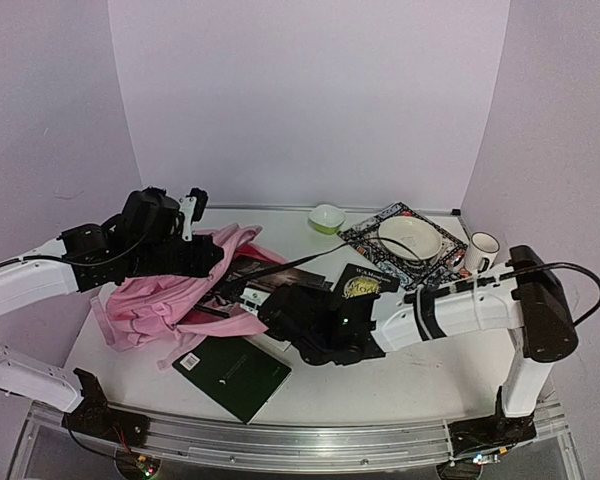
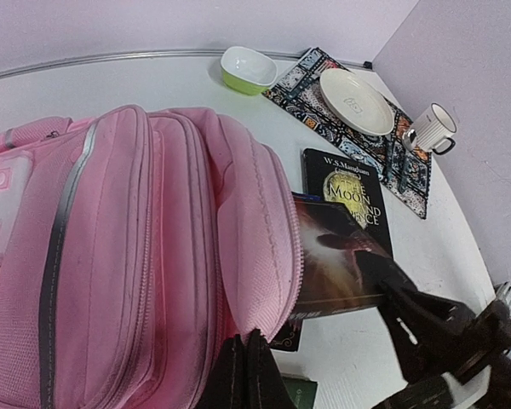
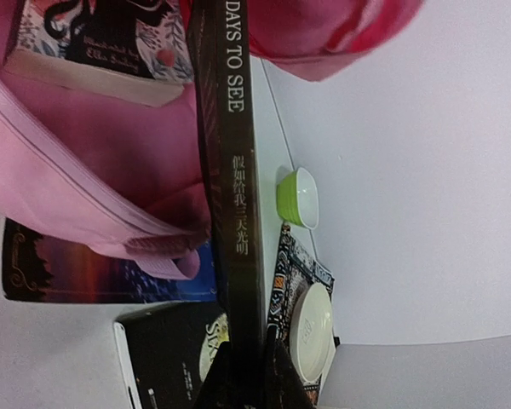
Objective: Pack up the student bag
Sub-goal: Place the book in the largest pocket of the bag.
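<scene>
Gripping a dark book [image 3: 235,196] by the spine: right gripper [image 3: 245,379] clamped, beside the student bag [image 1: 165,295].
Bag slumped at 9 o'clock on the table [image 1: 380,390]. Left gripper [image 2: 244,375] fingers together at the bag's edge, pinch unclear. Book's far end hidden by fabric.

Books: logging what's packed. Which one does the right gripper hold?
The dark book with DAYS TO SEE on its spine, in the right gripper; the Moon book and green book lie free.

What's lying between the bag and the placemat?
A black Moon book lies flat between bag and placemat; the left wrist view shows it best.
</scene>
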